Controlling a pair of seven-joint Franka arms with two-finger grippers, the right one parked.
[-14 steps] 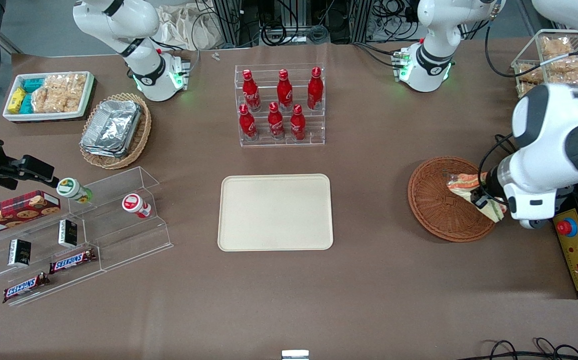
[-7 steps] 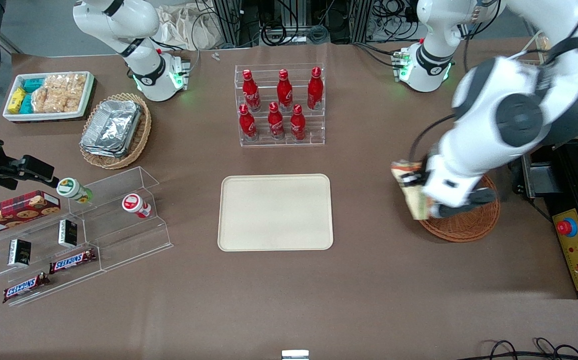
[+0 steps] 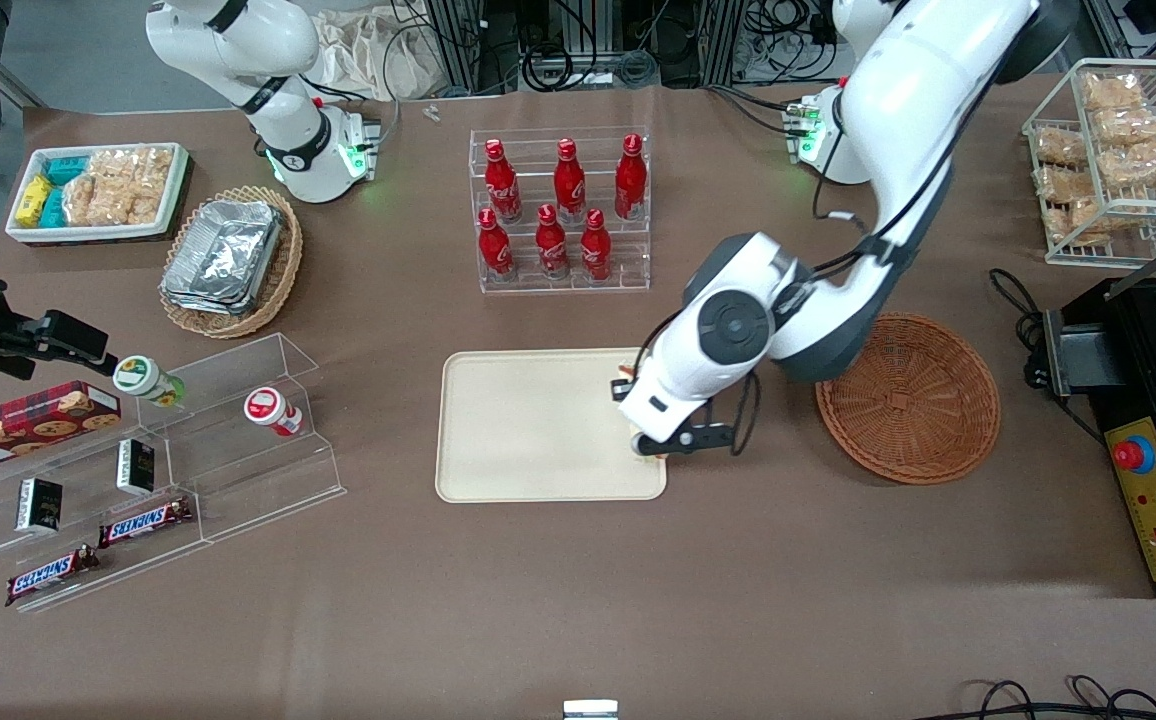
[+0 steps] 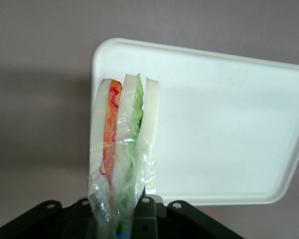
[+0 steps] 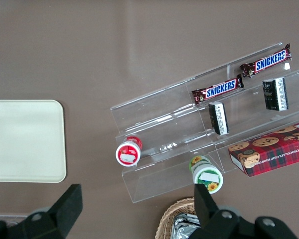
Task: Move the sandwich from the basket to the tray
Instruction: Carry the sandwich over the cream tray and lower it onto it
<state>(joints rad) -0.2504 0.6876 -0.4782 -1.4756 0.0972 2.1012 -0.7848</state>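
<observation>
Sandwich [image 4: 123, 144], wrapped in clear film, is clamped between the fingers of the gripper [image 3: 650, 447] and hangs above the tray [image 3: 528, 420], at the tray's edge nearest the basket [image 3: 908, 396]. That basket sits on the table [image 3: 578, 600] beside the tray.

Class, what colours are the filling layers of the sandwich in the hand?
Orange-red and green between white bread, clearest in the left wrist view: sandwich, hand.

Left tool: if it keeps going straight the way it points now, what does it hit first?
Most likely the tray. The left tool, shut on the sandwich, points down over the tray's edge nearest the basket; the sandwich tip would touch first. Height is unclear.
</observation>
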